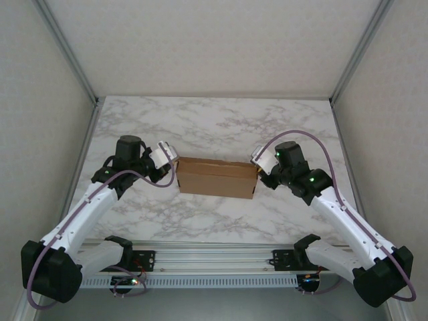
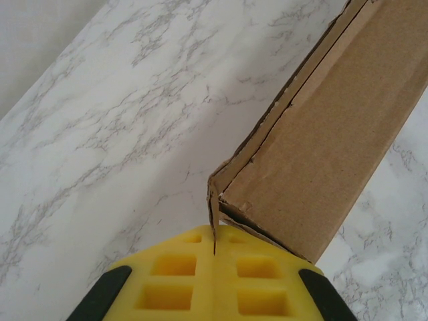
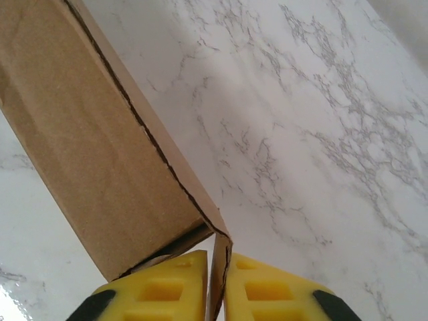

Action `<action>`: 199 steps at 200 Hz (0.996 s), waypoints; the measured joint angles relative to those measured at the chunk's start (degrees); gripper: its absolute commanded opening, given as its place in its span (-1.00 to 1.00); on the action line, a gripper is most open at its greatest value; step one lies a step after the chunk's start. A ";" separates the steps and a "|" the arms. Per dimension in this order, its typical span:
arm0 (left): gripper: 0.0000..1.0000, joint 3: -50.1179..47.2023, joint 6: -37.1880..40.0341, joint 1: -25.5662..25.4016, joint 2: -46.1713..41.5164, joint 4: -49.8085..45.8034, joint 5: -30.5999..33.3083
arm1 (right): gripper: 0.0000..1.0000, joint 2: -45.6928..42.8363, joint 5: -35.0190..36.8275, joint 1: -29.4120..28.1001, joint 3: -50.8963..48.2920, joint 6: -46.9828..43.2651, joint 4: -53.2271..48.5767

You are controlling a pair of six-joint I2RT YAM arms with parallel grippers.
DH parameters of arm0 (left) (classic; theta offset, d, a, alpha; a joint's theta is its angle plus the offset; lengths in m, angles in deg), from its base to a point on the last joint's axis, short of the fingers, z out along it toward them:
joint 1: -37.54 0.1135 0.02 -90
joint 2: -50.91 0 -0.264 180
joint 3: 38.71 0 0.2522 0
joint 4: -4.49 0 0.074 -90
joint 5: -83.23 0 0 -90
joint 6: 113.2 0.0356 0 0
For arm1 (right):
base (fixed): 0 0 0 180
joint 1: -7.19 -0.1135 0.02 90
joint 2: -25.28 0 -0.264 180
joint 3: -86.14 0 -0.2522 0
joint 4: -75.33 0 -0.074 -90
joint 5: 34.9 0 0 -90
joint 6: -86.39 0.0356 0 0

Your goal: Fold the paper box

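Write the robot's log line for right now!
left gripper: shut on plain brown cardboard box, left end | right gripper: part open around its right end | surface: white marble table

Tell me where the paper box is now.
In the top view the paper box sits centred on the table, between the left gripper and the right gripper, the left pinching one end, the right still part open around the other.

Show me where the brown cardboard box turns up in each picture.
Top external: paper box at picture centre.
Left wrist: paper box on the right, slanting top right to bottom centre.
Right wrist: paper box on the left, slanting top left to bottom centre.
Shared landmark: the marble table beneath it.
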 measured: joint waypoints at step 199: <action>-1.00 0.00 -3.37 -1.11 0.09 0.44 1.81 | -1.00 2.51 -0.59 0.26 3.30 3.26 -2.73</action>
